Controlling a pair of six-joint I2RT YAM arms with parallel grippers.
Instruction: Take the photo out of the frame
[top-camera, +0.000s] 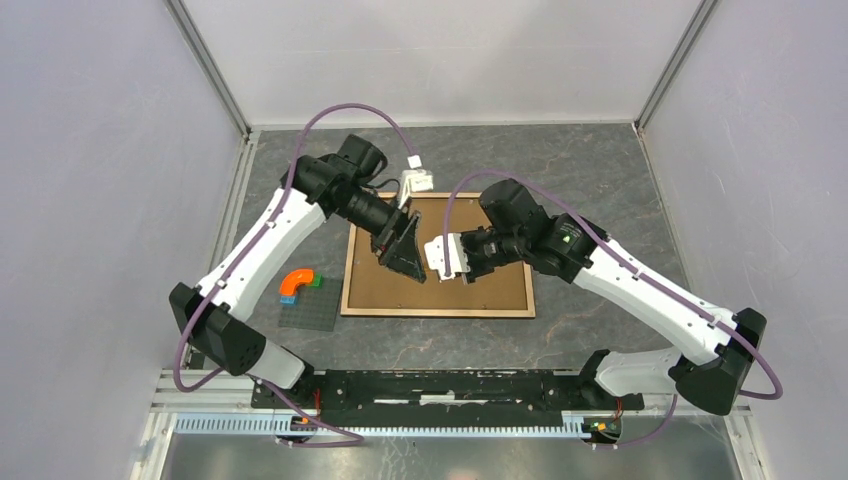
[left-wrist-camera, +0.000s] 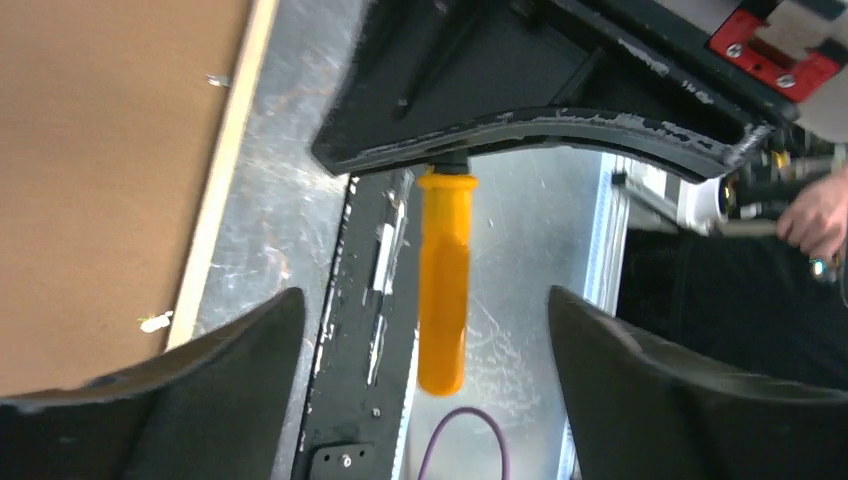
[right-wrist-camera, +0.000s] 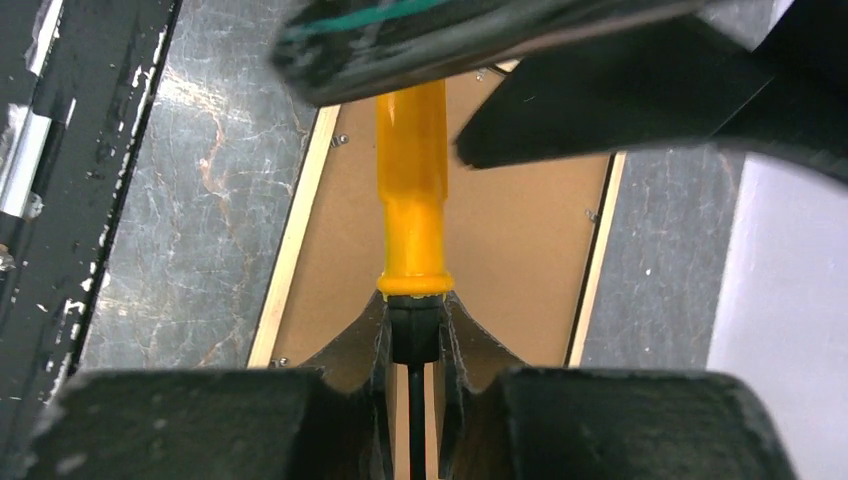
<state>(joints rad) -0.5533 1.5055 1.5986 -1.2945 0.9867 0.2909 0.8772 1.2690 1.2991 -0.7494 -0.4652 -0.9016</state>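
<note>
Barely under way: the frame (top-camera: 440, 290) lies face down in the middle of the grey worktop (top-camera: 600, 180), brown fibreboard back up and edged in pale wood. Nothing has come apart yet, by the look of it. The backing sits flat inside its border, small metal tabs (right-wrist-camera: 340, 140) show along the edges in the wrist views, and the photo is nowhere to be seen, presumably shut in underneath. Above the frame, the right fingers (right-wrist-camera: 365, 345) are clamped on the black neck of an orange-handled tool (right-wrist-camera: 412, 180), its handle pointing across at the opposite pair; the working end is hidden behind them. The left fingers (left-wrist-camera: 230, 380) stand wide apart and grip nothing, with the handle's free end showing between them in their own camera. Whether they are level with it or short of it I cannot tell. What is left, I'd judge, is nearly everything: turn or lift the tabs, raise the backing, draw the photo out. The back looks clean, flat and undamaged. Off to the frame's left, apart from it, a small grey plate (top-camera: 308, 312) carries an orange arch block (top-camera: 295, 282).
</note>
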